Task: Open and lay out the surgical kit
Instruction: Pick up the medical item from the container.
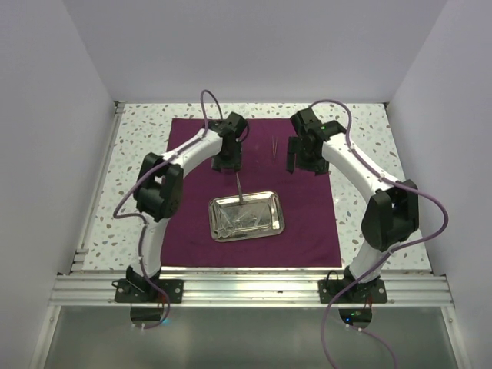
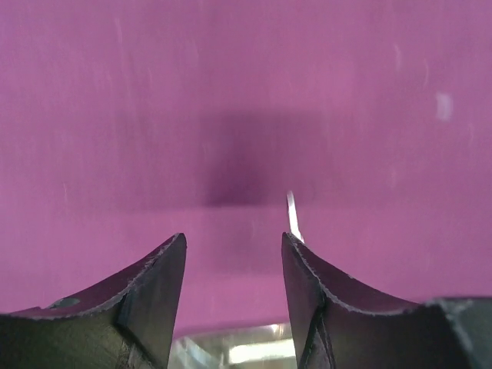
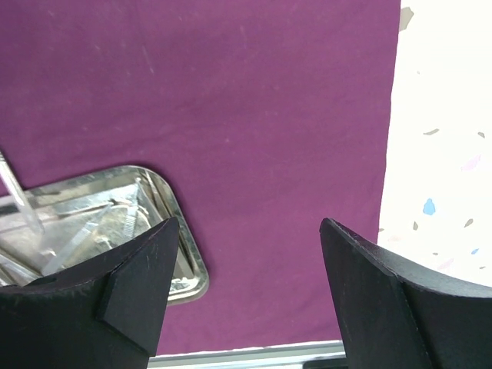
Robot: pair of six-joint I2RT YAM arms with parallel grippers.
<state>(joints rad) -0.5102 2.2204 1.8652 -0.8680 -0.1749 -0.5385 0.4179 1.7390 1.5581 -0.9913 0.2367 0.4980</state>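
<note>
left gripper (image 2: 234, 238) open, nothing btwn jaws. thin instrument (image 2: 292, 214) just beside one fingertip, long axis running back twd the tray (image 2: 254, 350). right gripper (image 3: 250, 223) open too, farther off.

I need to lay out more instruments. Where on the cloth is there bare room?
Bare cloth right of the tray up to the cloth's edge, and left of it. Crowded: far strip around the thin instrument, between both jaws.

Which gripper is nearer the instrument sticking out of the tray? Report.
Left. The left gripper sits by the instrument, at its far tip; the right gripper is off to the right.
</note>
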